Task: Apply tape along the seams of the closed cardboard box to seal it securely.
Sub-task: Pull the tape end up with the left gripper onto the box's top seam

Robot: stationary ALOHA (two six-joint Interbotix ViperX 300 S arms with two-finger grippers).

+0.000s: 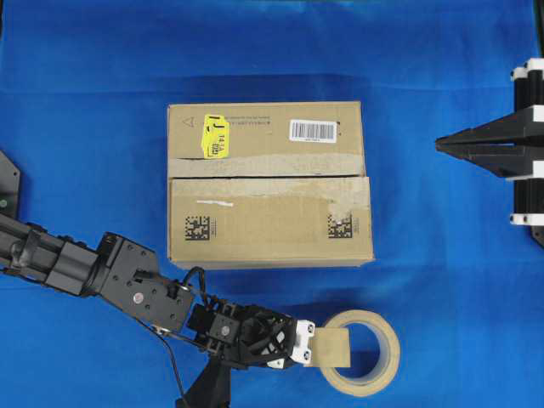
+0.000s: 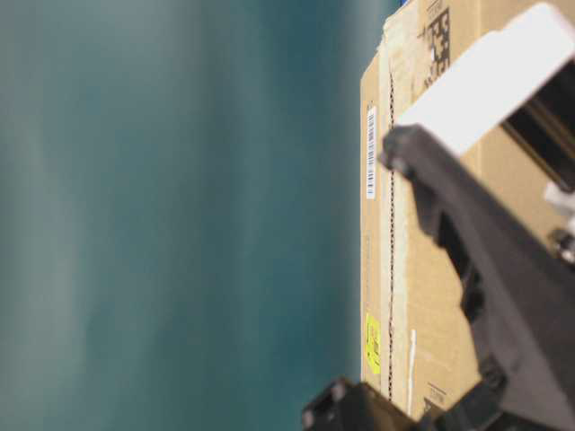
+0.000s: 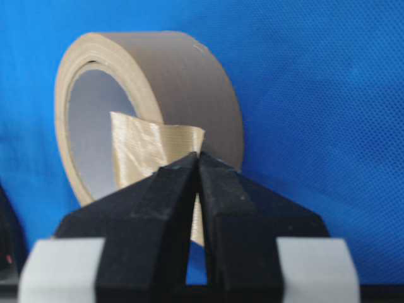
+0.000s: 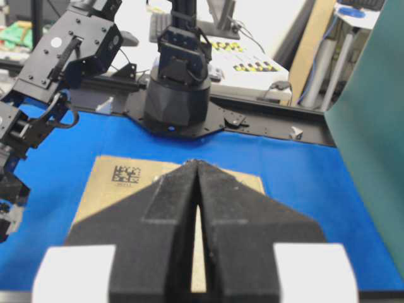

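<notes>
We find the short, squarish piece of tan paper tape [image 1: 332, 348] cut off and held over the beige ring-shaped roll [image 1: 374, 374], which lies flat on the blue-covered counter [image 1: 442, 272] in front of the box, toward the right. In the left wrist view the loose piece [image 3: 148, 154] stands out over the roll [image 3: 183, 82] with its woven underside facing the camera.

The left gripper [image 1: 308, 344] has its black fingers [image 3: 170, 202] pressed together at the tips, pinching the edge of that tape piece.

The brown rectangular cardboard box [image 1: 255, 229] sits closed at the middle of the counter, well apart from the roll. Its seam, a thin dark straight slit [image 1: 255, 177], runs left to right between the two long flaps, bordered by a pale, wrinkled strip of old tape [image 1: 272, 165]. We note a yellow sticker [image 1: 214, 137] and a white barcode label [image 1: 313, 130] on the far flap, and two black-and-white square codes [image 1: 195, 226] on the near flap.

The right gripper [image 1: 442, 144] hangs to the right of the box, clear of it, jaws fully together and holding nothing.
</notes>
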